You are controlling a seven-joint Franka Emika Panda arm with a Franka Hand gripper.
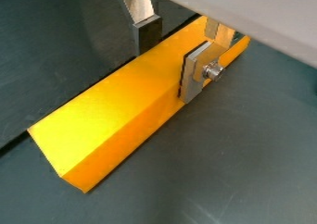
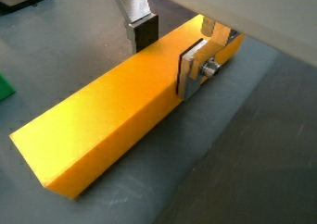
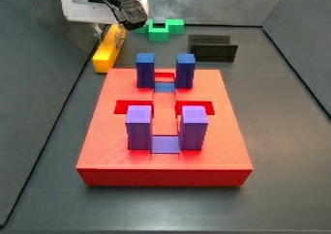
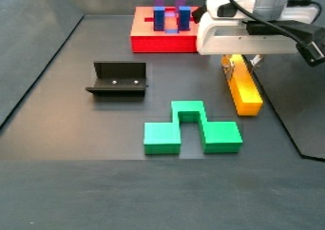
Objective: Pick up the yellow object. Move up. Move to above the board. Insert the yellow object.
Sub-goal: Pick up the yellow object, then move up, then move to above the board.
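Observation:
The yellow object (image 1: 106, 117) is a long yellow-orange bar lying flat on the dark floor, seen in both wrist views (image 2: 99, 126). My gripper (image 1: 170, 56) straddles its middle, also in the wrist view (image 2: 169, 52). One silver finger (image 1: 195, 70) lies flush on the bar's near side; the dark pad (image 1: 146, 35) stands at its far side. The jaws look closed on the bar. In both side views the gripper (image 4: 238, 61) sits low over the bar (image 4: 244, 91), and the bar (image 3: 107, 46) lies apart from the red board (image 3: 162, 153), which carries blue and purple posts.
A green notched block (image 4: 191, 131) lies on the floor beside the bar, also in a side view (image 3: 165, 27). The dark fixture (image 4: 117, 79) stands on the floor, also in a side view (image 3: 211, 48). The board (image 4: 159, 42) is at the back. Walls edge the floor.

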